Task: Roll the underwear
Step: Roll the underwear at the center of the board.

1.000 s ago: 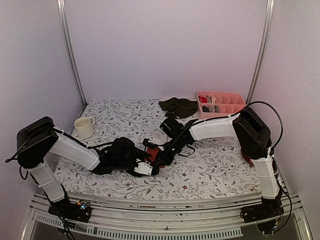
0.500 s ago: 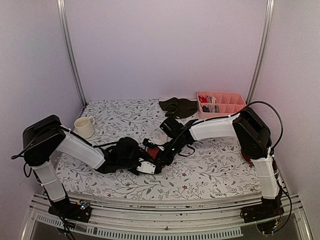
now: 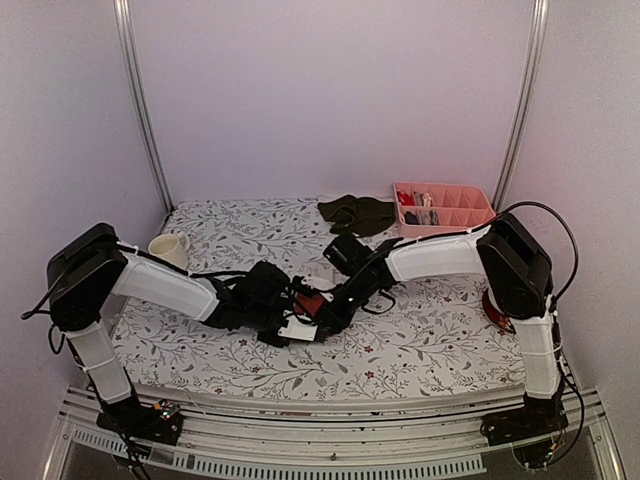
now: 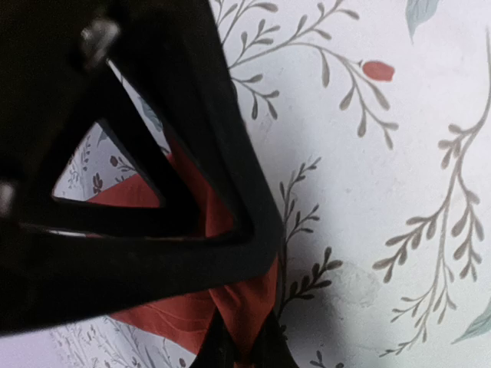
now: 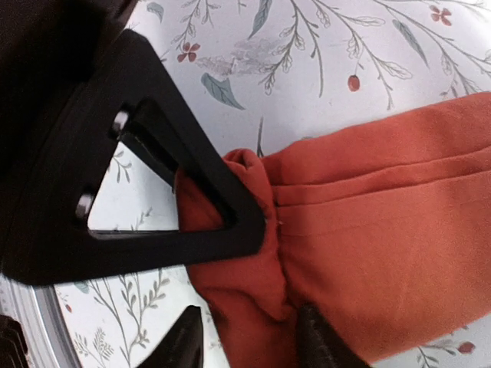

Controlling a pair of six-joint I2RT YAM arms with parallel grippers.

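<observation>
Right, rust-red underwear (image 3: 311,302) lies mid-table on the floral sheet (image 3: 440,340), pinned between both arms. The left gripper (image 3: 293,318) is clamped shut on one thin fold of it; in the left wrist view the cloth (image 4: 230,307) is nipped at the fingertips (image 4: 265,349). The right gripper (image 3: 322,314) has its jaws parted, with a bunched red edge (image 5: 368,253) lying between them. Dark olive underwear (image 3: 357,213) sits crumpled at the far edge, just left of the pink tray (image 3: 470,222). A cream mug (image 3: 168,254) stands far left. Plain pale lilac walls, metal posts (image 3: 140,110) in the corners. Most of the red piece is hidden under the black wrists. The whitish thing (image 3: 318,271) behind them is the right gripper's own plate. Fabric looks soft, creased; the sheet is flat and printed with grey sprigs.
</observation>
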